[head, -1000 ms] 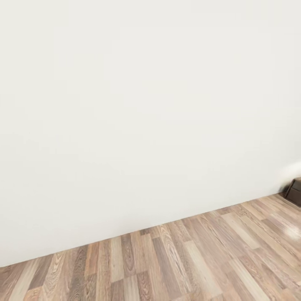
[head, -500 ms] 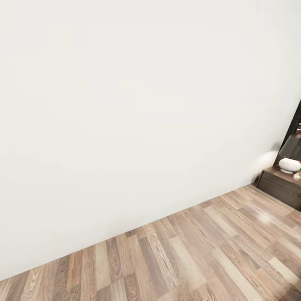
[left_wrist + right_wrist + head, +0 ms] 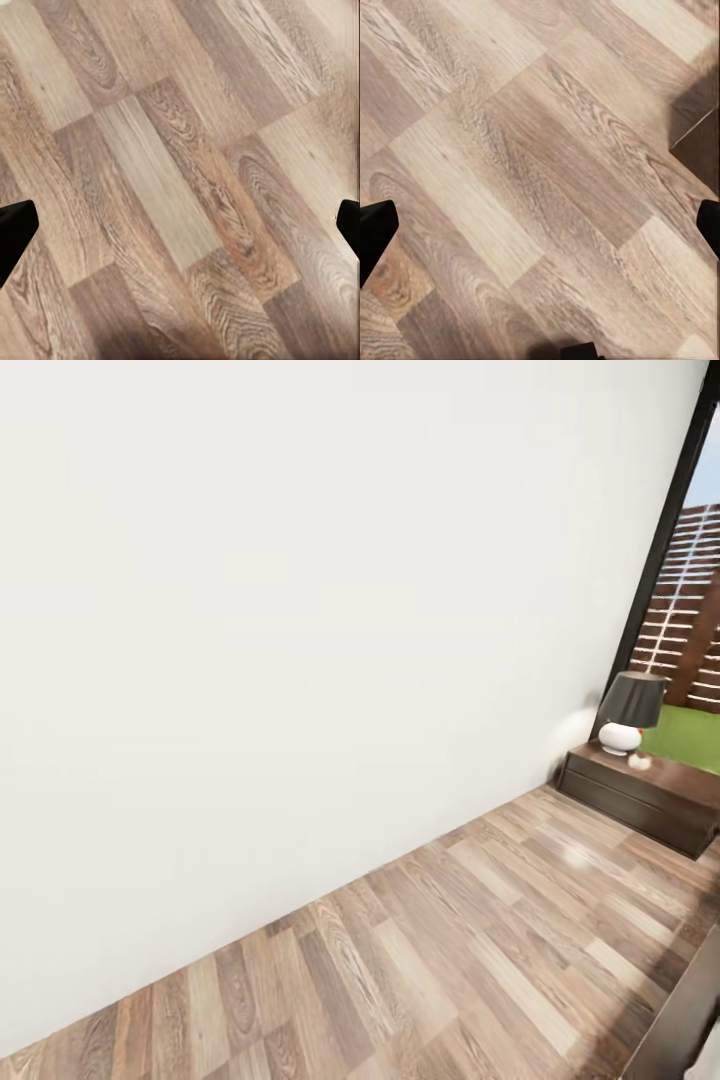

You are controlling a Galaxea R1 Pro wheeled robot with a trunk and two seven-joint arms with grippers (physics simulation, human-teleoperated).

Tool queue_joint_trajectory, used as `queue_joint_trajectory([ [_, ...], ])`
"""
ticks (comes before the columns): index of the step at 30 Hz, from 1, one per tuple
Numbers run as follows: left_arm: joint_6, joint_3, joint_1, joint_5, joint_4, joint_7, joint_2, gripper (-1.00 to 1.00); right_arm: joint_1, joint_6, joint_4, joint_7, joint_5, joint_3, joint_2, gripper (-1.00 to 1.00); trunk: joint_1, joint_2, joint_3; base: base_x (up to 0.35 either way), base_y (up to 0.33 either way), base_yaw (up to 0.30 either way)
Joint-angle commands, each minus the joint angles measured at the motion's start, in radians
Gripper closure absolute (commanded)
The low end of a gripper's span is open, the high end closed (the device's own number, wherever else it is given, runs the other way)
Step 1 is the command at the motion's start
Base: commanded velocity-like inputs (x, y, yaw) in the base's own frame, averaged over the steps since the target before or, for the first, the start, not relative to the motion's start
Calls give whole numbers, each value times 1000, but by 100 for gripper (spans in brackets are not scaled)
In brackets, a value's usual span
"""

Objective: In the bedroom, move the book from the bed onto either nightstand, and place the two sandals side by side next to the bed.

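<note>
The nightstand, bearing a lamp against the white wall beside the window, is the one task item visible, while both grippers hang spread wide and empty over the plank floor, suiting travel.

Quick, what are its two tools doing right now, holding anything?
Left tool: open, empty, above the wood floor.
Right tool: open, empty, above the floor too.
</note>
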Motion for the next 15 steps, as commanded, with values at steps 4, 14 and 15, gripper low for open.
queue_joint_trajectory([
  [4, -2, 0, 0, 2, -1, 0, 0, -100, -1, -3, 1, 0, -9, 2, 0, -100, 0, 0, -1, 0, 0, -284],
  [14, -2, 0, 0, 2, -1, 0, 0, -100, -1, -3, 1, -1, -9, 2, 0, -100, 0, 0, -1, 0, 0, -284],
  [15, -2, 0, 0, 2, -1, 0, 0, -100, -1, -3, 1, 0, -9, 2, 0, -100, 0, 0, -1, 0, 0, -284],
])
